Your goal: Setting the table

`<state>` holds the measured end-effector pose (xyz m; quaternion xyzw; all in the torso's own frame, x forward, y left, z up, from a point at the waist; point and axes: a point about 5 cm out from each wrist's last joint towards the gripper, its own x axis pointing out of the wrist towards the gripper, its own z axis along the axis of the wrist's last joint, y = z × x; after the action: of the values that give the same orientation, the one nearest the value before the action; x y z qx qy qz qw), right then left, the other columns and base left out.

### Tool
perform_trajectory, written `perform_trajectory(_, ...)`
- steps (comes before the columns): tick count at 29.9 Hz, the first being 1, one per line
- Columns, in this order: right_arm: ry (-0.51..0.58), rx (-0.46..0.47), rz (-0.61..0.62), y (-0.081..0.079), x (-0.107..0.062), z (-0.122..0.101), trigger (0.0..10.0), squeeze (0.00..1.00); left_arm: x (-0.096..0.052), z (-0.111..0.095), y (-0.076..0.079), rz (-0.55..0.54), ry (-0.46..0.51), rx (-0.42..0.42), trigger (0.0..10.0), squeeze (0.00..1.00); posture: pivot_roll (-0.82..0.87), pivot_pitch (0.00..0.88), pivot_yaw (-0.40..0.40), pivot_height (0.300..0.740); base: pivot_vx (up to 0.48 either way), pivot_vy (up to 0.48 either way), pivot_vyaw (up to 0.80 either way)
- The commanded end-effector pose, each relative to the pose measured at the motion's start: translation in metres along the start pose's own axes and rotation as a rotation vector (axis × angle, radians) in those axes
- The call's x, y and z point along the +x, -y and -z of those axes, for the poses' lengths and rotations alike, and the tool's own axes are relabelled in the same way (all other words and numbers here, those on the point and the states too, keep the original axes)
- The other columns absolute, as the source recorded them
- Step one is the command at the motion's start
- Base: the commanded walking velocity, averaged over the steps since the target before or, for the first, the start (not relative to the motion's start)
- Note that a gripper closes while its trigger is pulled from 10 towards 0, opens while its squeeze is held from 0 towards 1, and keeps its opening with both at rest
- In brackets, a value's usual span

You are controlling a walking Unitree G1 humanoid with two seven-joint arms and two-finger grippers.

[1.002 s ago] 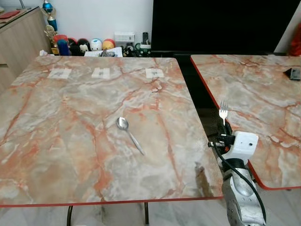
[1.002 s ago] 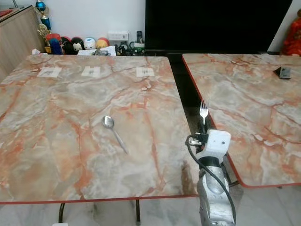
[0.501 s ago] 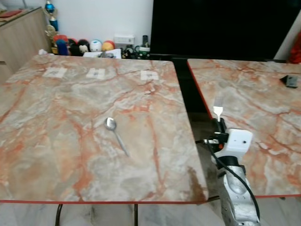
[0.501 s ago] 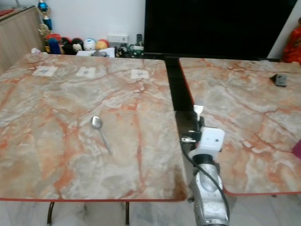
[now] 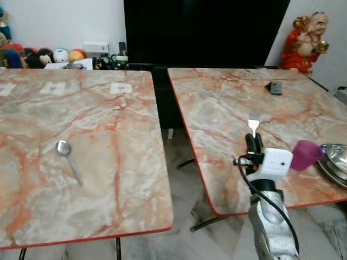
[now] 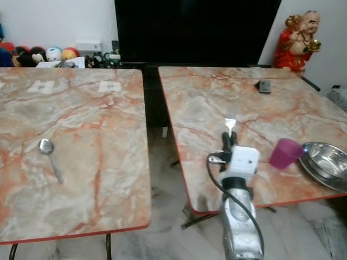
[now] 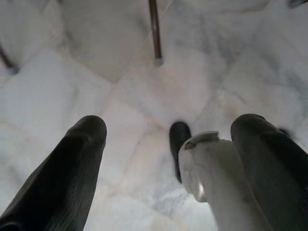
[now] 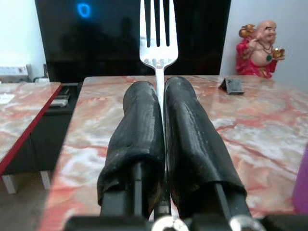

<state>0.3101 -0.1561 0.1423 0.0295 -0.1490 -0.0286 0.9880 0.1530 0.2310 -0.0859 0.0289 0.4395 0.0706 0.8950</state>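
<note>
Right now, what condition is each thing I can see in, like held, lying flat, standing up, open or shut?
Fork: held about level, tines forward, handle clamped between the fingers.
Right gripper: shut on the fork, above the right table.
Left gripper: open, hanging over the floor.
Spoon: lying flat on the left table, bowl end away from the robot.
Pink cup: standing upright on the right table.
Metal bowl: resting right way up beside the cup.

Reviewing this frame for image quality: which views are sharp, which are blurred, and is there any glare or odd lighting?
Left and right eye views: slightly soft, evenly lit, mild sheen on the right-hand table. Right wrist view: sharp on the right gripper and its fork; a blue light reflects on the dark screen. Left wrist view: soft and pale, left gripper over the blurred floor.
</note>
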Motion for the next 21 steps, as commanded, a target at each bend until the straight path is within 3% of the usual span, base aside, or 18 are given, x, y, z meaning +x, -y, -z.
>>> perform_trajectory(1,0.019,-0.016,0.027,0.0083,0.0003,-0.0042,10.0,0.0,-0.0014,0.0075,0.0073,0.016,-0.023,-0.005,10.0,0.0,0.0,0.063,-0.026,0.74,0.0,-0.409,0.0)
perform_trajectory(21,0.057,-0.026,0.06,0.0128,0.0024,-0.0094,10.0,0.0,-0.0024,0.0108,0.0051,0.011,-0.036,-0.006,10.0,0.0,0.0,0.08,-0.02,0.74,0.0,-0.402,0.0)
